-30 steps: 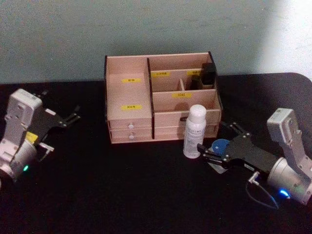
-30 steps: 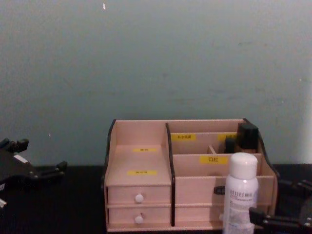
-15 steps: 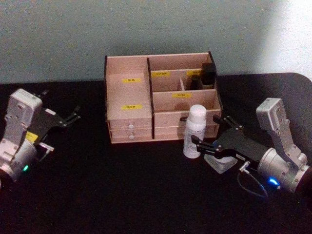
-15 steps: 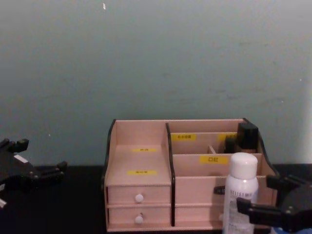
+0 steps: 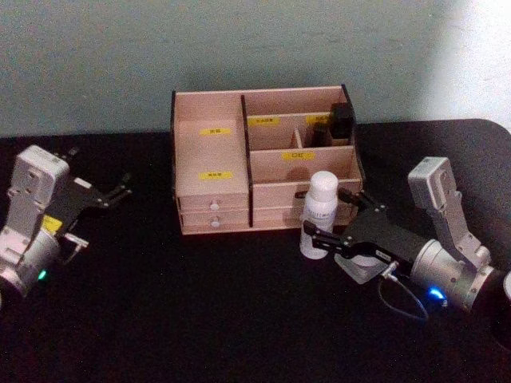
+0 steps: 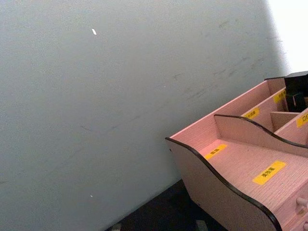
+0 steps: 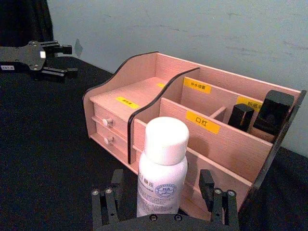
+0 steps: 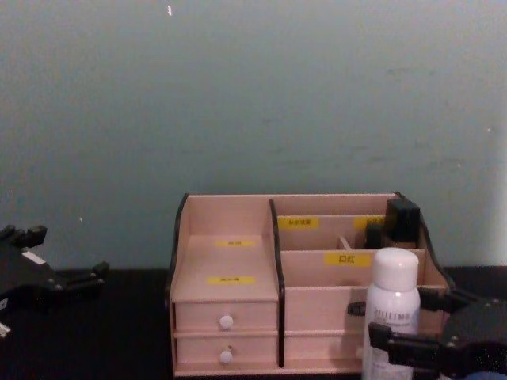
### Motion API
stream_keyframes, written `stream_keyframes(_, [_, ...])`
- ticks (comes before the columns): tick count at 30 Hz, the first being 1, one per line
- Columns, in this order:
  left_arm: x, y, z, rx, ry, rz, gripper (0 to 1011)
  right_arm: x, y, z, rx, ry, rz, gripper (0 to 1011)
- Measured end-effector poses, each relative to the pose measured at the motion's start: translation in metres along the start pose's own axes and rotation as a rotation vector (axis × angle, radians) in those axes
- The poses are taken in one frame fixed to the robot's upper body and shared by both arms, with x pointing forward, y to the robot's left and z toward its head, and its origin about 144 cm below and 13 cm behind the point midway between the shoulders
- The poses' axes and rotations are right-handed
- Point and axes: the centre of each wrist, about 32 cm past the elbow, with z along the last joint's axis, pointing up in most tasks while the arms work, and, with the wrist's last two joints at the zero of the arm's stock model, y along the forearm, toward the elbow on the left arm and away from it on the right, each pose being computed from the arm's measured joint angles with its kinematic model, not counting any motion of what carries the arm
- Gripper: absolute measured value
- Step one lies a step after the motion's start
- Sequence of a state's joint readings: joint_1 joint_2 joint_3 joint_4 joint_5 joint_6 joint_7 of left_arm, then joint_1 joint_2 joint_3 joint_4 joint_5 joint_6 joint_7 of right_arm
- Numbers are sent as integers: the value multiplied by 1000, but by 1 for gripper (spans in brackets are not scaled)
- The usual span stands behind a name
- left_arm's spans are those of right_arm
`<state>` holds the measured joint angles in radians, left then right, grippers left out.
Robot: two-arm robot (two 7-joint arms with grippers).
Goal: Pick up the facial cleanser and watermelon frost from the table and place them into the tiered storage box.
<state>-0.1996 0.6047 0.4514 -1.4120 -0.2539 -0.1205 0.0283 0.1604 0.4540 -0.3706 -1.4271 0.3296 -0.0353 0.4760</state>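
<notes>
white round-capped plastic bottle point(image 7: 161, 161) upright on black table point(image 5: 200, 311), just in front of the right half of the pale pink wooden tiered storage box point(image 5: 275, 194). right gripper point(image 5: 324, 213) released, fingers point(image 7: 107, 204) straddling the bottle. Right wrist view shows a gap on each side; head view leaves that unclear. left gripper point(image 5: 108, 194) idle, spread, near table's left edge.

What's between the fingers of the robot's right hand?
The white bottle, standing upright; the right hand is open around it, clear in the right wrist view.

Right pincer point(image 5: 325, 214) spread wide; left pincer point(image 5: 97, 171) parked, seemingly spread
</notes>
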Motion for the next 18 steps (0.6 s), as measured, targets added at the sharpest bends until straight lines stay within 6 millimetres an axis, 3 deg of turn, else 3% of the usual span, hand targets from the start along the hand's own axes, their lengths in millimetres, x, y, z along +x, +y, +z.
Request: stream_keyframes(18, [0, 0, 0, 0, 0, 0, 1001, 2, 11, -2, -6, 38, 0, 1000])
